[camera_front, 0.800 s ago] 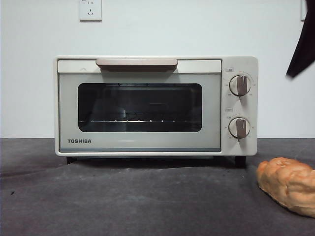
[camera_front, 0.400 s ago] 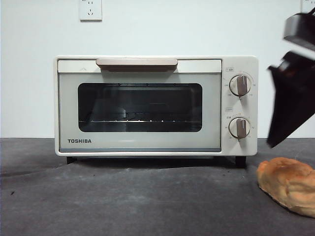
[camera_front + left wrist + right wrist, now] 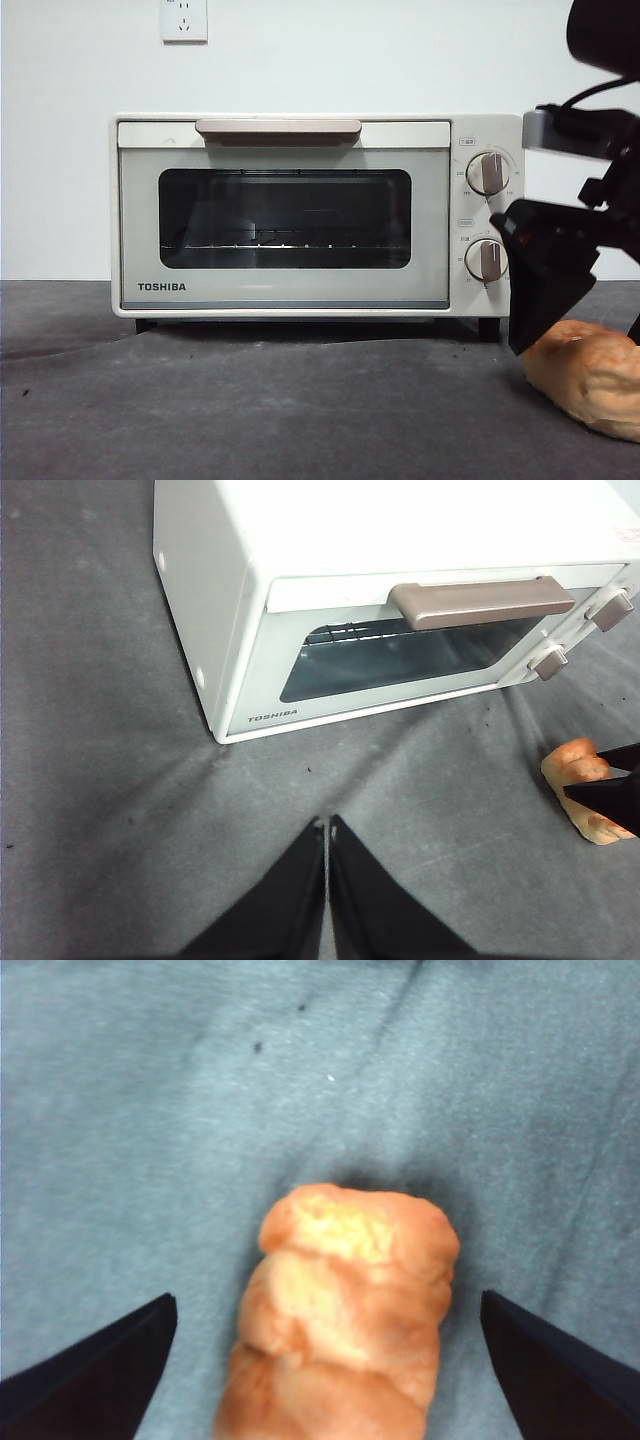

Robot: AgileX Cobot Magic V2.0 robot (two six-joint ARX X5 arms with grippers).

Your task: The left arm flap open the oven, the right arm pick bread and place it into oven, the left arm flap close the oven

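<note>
Jaws spread wide, right arm [image 3: 330, 1360] straddles bread [image 3: 345, 1310] beside the closed oven [image 3: 300, 215].

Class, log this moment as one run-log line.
oven: door shut | bread: on table, ungrasped | right gripper: open, straddling bread | left gripper: shut, waiting

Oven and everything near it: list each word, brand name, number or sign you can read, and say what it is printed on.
"TOSHIBA": dark letters at the lower corner of the oven door, readable in the front view and, smaller, in the left wrist view.
Markings around the two knobs and the small labels above them: too small to read.
Wall socket: no readable text.
Bread: none.
</note>
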